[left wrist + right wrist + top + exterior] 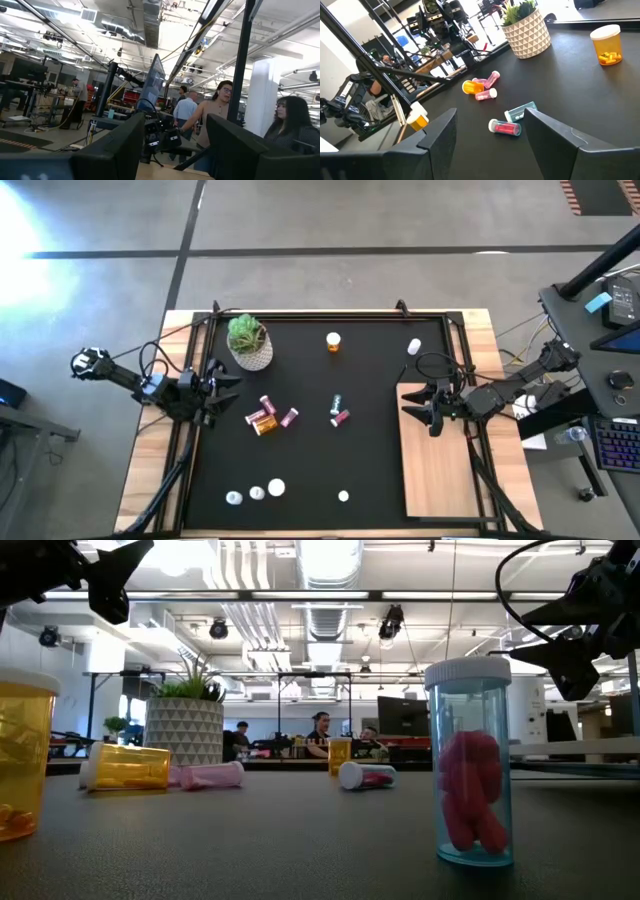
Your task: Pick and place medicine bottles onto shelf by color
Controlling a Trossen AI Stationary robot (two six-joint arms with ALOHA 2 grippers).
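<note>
High view shows our right gripper (pixel 432 412) over the pale wooden shelf (pixel 440 470), jaws part open, empty; left gripper (pixel 212 392) likewise. We should reach for the lying pink medicine bottle (pixel 341 418), straddling it squarely beside the teal-banded bottle (pixel 336 403).

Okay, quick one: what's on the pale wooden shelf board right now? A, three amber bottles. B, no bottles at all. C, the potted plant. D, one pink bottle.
B: in the high view the shelf is bare wood, and every medicine bottle, like the amber one, sits on the black mat.
</note>
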